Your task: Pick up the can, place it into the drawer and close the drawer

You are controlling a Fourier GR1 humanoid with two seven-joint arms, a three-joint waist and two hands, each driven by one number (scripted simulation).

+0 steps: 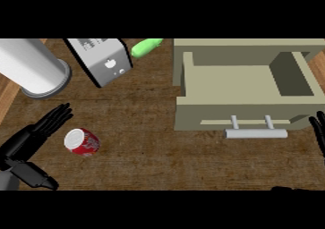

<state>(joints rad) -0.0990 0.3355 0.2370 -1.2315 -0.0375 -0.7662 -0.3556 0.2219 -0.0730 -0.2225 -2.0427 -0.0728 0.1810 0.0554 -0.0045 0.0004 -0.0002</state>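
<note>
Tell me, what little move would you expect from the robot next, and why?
Probably the left hand should slide right and curl round the red can. Its fingers are straight and just beside the can, not yet holding it, while the drawer stands open and empty. The right hand rests open at the right edge.

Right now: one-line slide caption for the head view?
Open left hand beside red can; drawer pulled open, nothing visible inside.

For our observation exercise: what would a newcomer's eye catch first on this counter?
Probably the red can, standing on the brown counter just right of the open left hand. Next, the beige drawer pulled open at the right, nothing visible inside, and the big white cylinder at the top left.
</note>
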